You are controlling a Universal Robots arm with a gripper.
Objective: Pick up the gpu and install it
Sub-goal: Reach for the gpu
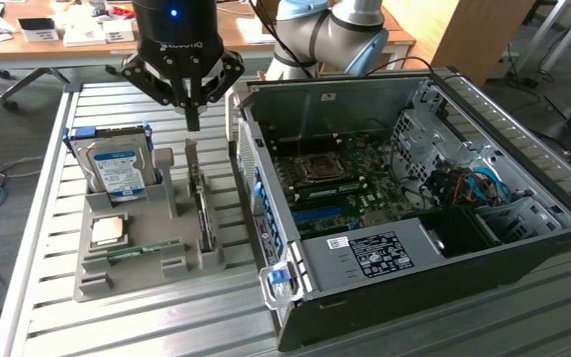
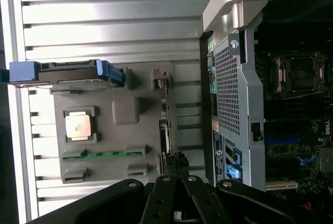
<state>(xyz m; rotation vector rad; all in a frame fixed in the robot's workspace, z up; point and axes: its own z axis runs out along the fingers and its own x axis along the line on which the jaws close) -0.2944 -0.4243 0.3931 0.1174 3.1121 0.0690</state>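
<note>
Lettering on the black body of the gripper [image 1: 193, 125] reads "Robotiq", right way up beneath a small blue light, at eleven o'clock in the exterior view. The fingers are pressed together with nothing between them. Their tips hang just above the far end of the gpu [image 1: 199, 204], which stands on edge in a slot of the grey tray [image 1: 137, 281].

At nine o'clock from the card the hard drive [image 1: 117, 169] stands upright; the print on its blue label is too small to read. At seven o'clock lie the processor chip [image 1: 110, 230] and the green RAM stick [image 1: 143, 249]. At three o'clock from the tray sits the open computer case [image 1: 415, 297]. A white sticker [image 1: 380, 254] on the grey box inside it carries print too fine to make out.

In the wrist view the closed gripper [image 2: 177, 168] sits over one end of the gpu [image 2: 165, 120], seen edge-on along the side of the tray [image 2: 112, 91] nearest the computer case [image 2: 237, 94]. The hard drive [image 2: 73, 74], processor chip [image 2: 78, 126] and RAM stick [image 2: 104, 154] sit on the tray's other side.
</note>
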